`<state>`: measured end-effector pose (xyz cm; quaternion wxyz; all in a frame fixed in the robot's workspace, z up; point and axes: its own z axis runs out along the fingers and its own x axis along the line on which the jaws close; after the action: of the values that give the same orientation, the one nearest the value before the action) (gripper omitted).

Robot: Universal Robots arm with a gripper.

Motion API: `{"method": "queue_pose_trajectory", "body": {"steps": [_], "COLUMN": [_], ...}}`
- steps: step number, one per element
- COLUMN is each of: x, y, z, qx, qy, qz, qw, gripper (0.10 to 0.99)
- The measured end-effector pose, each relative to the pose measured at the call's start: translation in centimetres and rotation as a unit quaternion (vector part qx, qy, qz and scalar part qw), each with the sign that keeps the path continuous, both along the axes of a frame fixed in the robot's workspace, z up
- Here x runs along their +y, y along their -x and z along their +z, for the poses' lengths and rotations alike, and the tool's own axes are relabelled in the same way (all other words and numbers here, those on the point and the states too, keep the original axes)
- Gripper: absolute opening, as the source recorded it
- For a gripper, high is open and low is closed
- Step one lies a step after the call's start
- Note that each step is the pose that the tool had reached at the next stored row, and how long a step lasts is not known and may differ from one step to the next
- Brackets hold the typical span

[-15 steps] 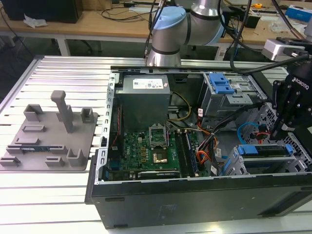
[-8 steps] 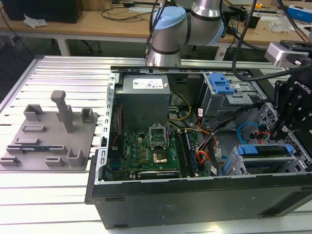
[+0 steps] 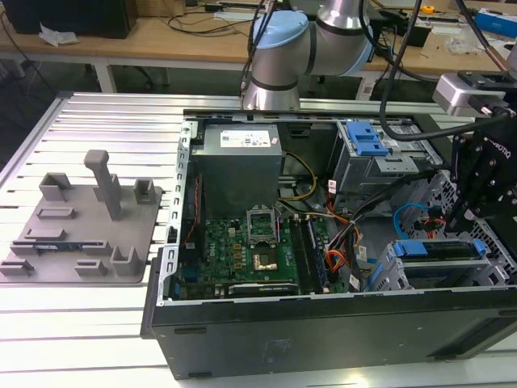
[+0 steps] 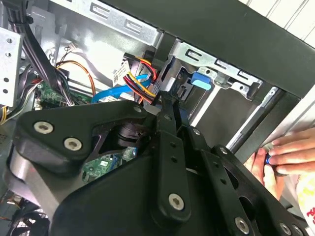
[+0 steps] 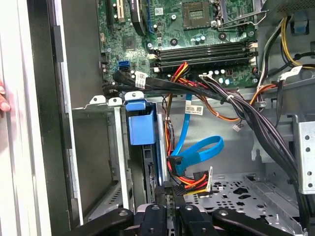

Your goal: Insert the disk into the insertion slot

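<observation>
The disk [image 3: 440,247], grey with a bright blue carrier at both ends, sits in the insertion slot [image 3: 420,279], the grey perforated drive cage at the near corner of the open computer case on the exterior view's right. My black gripper [image 3: 462,230] hangs over the disk's end on that side. In the first wrist view the disk [image 5: 151,172] shows edge-on between the cage walls [image 5: 120,162], and my gripper [image 5: 168,216] is shut on its near edge. In the second wrist view the fingers of my gripper [image 4: 170,105] converge just short of the cage.
Cable bundles [image 5: 197,162] in blue, red, orange and black lie right beside the cage. A second bay with a ridged blue latch [image 3: 363,141] stands further back. A person's hands are beyond the case's outer edge. A grey fixture plate [image 3: 81,226] lies on the exterior view's left.
</observation>
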<state>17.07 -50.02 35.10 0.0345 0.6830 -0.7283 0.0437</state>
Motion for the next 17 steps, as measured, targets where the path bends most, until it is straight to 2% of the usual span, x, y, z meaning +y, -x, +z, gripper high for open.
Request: {"method": "queue_pose_trajectory", "body": {"steps": [2, 3, 4, 5, 6, 7, 14, 17], "x": [0.0, 0.0, -0.14, -0.4, -0.64, -0.85, -0.98, -1.22], "y": [0.0, 0.0, 0.01, 0.0, 0.0, 0.0, 0.0, -0.02], "z": [0.0, 0.0, 0.0, 0.0, 0.0, 0.0, 0.0, 0.05], "qx": [0.0, -0.0001, -0.001, -0.0018, -0.002, -0.002, -0.002, -0.002], "qy": [0.0, -0.002, -0.0115, -0.0237, -0.0303, -0.0324, -0.033, -0.033], "qz": [0.0, 0.0, 0.0, 0.0, 0.0, 0.0, 0.0, 0.0], "qw": [1.0, 1.0, 0.9999, 0.9997, 0.9995, 0.9995, 0.9995, 0.9995], "gripper": [0.169, 0.169, 0.169, 0.169, 0.169, 0.169, 0.169, 0.169]}}
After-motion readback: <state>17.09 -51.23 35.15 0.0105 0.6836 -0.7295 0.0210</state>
